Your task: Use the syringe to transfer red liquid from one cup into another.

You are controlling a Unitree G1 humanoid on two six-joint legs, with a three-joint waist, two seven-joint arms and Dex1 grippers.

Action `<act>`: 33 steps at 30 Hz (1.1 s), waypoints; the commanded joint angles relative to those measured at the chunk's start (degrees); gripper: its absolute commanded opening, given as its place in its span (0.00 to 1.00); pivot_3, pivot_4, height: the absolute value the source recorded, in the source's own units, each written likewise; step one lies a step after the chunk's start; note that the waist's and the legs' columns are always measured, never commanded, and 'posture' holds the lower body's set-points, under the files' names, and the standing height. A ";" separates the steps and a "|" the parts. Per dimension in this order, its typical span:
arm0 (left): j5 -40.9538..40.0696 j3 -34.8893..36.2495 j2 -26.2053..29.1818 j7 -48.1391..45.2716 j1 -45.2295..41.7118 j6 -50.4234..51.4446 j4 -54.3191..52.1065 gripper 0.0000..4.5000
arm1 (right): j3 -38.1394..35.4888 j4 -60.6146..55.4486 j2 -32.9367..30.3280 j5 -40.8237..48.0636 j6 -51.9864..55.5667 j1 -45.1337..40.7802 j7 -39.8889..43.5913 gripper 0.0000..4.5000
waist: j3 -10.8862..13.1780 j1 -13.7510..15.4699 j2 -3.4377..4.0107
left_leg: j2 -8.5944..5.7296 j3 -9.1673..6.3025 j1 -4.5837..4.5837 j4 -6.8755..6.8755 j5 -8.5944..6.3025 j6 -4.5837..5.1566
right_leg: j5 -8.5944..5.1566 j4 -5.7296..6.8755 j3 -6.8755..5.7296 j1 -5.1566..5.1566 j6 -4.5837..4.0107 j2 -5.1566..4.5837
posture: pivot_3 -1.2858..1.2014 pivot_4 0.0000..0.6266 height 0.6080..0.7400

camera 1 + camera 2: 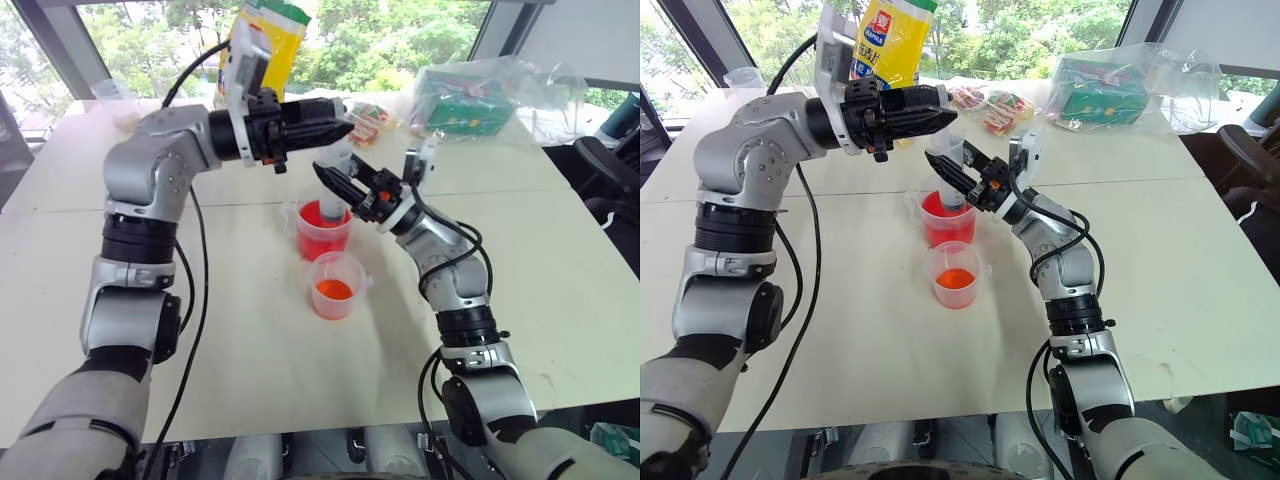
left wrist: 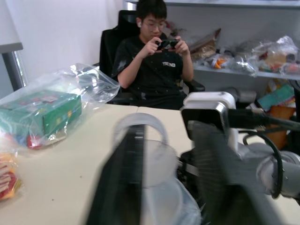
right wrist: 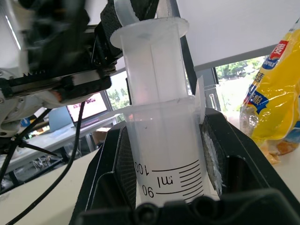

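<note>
We see the white counter [image 1: 250,350] with two clear plastic cups near its middle: the taller, wider clear cup [image 1: 324,232], bright red all through with translucent red-orange liquid [image 1: 322,240], and just in front of it, nearer the robot, the shorter clear cup with a flared rim [image 1: 336,285], orange-red only low down. The large clear plastic syringe with its thick graduated barrel [image 3: 164,154] stands roughly upright with its lower end inside the taller cup; its tip is hidden there. The right gripper [image 1: 343,186] reaches in from the right, and its black jaws are closed on the barrel just below the flange, as the right wrist view shows plainly. The white plunger [image 3: 150,65] rises out of the barrel above those jaws. The left gripper [image 1: 335,125] comes in level from the left at the height of the plunger's top; in the left wrist view its two blurred black fingers [image 2: 123,183] stand partly apart on either side of the plunger's round head, and we cannot tell for certain whether they touch it. Farther back on the counter lie a yellow snack bag [image 1: 262,45], a green box inside a clear plastic bag [image 1: 465,100] and some small bright packets [image 1: 372,118]. Beyond the counter a person in a black shirt [image 2: 154,65] sits in a black chair.
</note>
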 commanded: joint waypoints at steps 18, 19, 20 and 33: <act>-3.23 8.69 9.17 5.37 6.27 3.03 -7.87 0.98 | -6.69 -14.07 -2.20 13.88 11.80 -6.68 -3.42 0.36 | 0.00 0.25 0.01 | -0.01 -0.01 -0.01 0.00 0.00 0.00 | 0.00 0.01 -0.01 0.00 0.00 -0.05 | 0.52 0.24 1.00; -3.33 8.68 9.13 5.48 6.15 2.98 -7.78 0.98 | -7.06 -16.43 -2.56 16.71 14.59 -6.28 -3.67 0.36 | 0.01 0.24 0.01 | -0.01 -0.01 -0.02 0.00 0.00 0.00 | 0.00 0.01 -0.01 0.00 -0.01 -0.06 | 0.52 0.24 1.00; -3.31 8.58 9.09 5.48 6.01 2.75 -7.61 0.98 | -7.43 -18.66 -3.13 19.56 17.39 -5.76 -4.09 0.36 | 0.00 0.20 0.01 | -0.01 -0.02 -0.02 0.00 0.00 0.00 | 0.00 0.00 -0.01 0.00 0.00 -0.07 | 0.52 0.24 1.00; -6.97 6.85 8.43 1.53 4.76 6.57 -9.00 0.98 | -1.10 -34.67 -9.25 24.67 25.82 10.64 -4.21 0.36 | 0.00 0.05 0.00 | -0.01 0.00 0.00 0.01 -0.01 0.01 | 0.00 -0.01 -0.02 0.02 0.00 -0.02 | 0.52 0.24 1.00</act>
